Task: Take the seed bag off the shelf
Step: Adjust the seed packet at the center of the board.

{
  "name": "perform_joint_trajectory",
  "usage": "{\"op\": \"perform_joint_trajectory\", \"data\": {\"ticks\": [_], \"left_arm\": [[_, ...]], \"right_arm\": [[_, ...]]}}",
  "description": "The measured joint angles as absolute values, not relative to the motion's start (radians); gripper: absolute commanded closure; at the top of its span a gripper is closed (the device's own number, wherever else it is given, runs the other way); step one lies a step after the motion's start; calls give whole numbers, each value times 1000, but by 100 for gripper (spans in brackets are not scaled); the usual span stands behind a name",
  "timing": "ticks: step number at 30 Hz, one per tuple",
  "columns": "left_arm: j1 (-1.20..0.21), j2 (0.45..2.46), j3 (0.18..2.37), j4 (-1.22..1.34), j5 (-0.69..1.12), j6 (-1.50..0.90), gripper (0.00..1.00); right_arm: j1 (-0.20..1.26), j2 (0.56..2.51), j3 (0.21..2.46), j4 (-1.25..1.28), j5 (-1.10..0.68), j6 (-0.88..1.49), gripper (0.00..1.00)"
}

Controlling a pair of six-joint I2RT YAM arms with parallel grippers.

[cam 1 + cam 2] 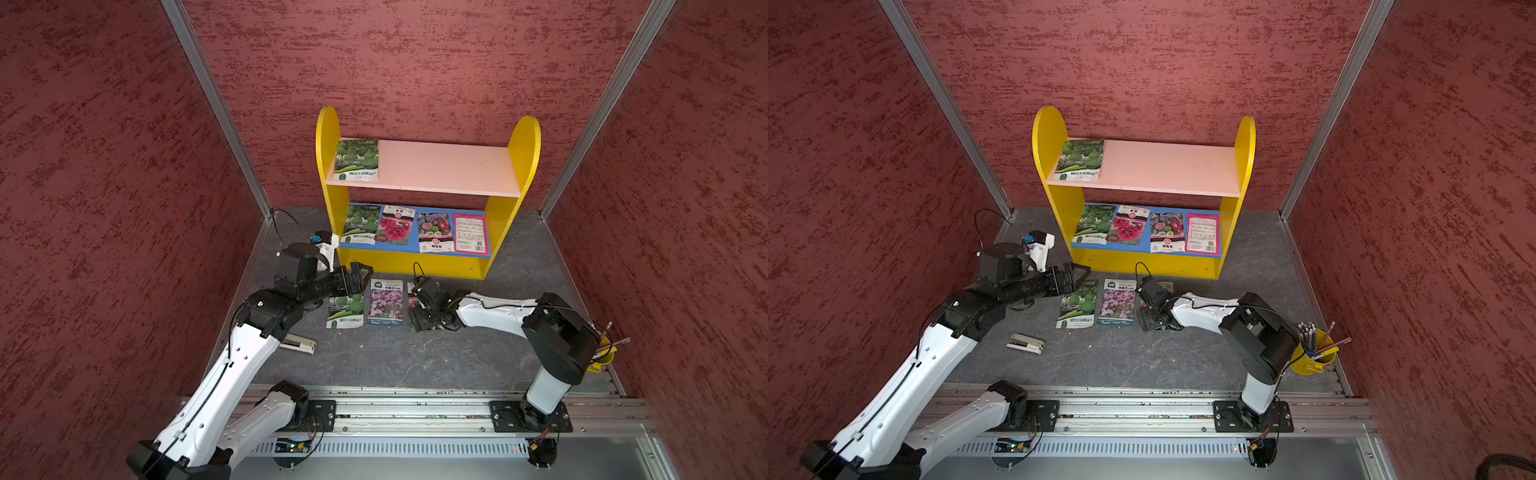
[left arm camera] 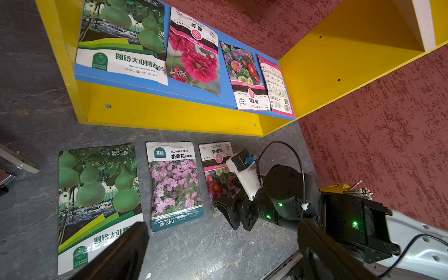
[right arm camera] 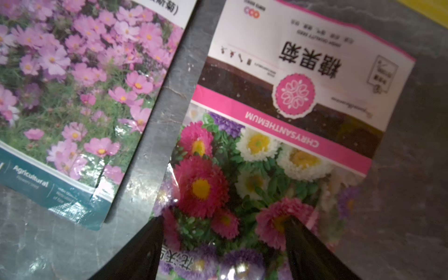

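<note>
- The shelf (image 1: 326, 137) stands at the back edge of the bench (image 1: 415, 365), against the rear wall.
- It carries five seed bags (image 1: 1128, 226).
  - The top gourd bag (image 1: 357, 160) lies flat at the left end of the pink upper board (image 1: 449, 166).
  - Four sit in a row on the blue lower board (image 1: 386, 248): the lower gourd bag (image 1: 360, 224), hollyhock bag (image 1: 395, 226), lower chrysanthemum bag (image 1: 434, 232), and a pink bag (image 1: 469, 232) lying back-up at the right end.
- Three bags are already off and lie flat on the bench just before the shelf's front: the bench gourd bag (image 1: 1079, 305), cosmos bag (image 1: 1118, 303) and bench chrysanthemum bag (image 3: 278, 121).
- Right claw (image 3: 223, 225): the fingers are apart and straddle the near end of the bench chrysanthemum bag, with nothing clamped.
- Left claw (image 1: 360, 273): the fingers are wide apart and empty. It hovers by the shelf's front left corner, above the bench gourd bag, and faces the lower board.
- Risk: the hollyhock bag touches, and seems to overlap, the lower gourd bag, so pulling either may drag its neighbour off the board.
- Risk: the bags look thin, glossy and flat, so a finger may skate over one instead of getting under its edge.
- Risk: headroom under the upper board looks tight. A claw reaching in could strike the board and shove the shelf back.
- Risk: both arms stand close together before the shelf, so a reach by one may meet the other.
</note>
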State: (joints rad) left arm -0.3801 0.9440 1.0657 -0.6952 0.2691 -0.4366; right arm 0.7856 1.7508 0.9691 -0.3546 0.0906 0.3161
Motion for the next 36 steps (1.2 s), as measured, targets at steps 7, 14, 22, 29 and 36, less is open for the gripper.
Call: {"op": "perform_joint_trajectory", "data": {"ticks": [7, 14, 22, 29, 36], "left_arm": [[-375, 944, 1066, -695, 272, -437, 0], [-375, 949, 1066, -696, 273, -437, 0], [-367, 949, 1066, -696, 272, -437, 0], [-345, 944, 1066, -709, 271, -431, 0], [-317, 916, 1066, -741, 271, -421, 0]], "right_arm": [[760, 1762, 988, -353, 89, 276, 20], [748, 1759, 1003, -356, 89, 262, 21], [785, 1634, 1010, -372, 70, 294, 20], [895, 1677, 1089, -363, 71, 356, 20], [955, 1814, 1159, -341, 75, 400, 20]]}}
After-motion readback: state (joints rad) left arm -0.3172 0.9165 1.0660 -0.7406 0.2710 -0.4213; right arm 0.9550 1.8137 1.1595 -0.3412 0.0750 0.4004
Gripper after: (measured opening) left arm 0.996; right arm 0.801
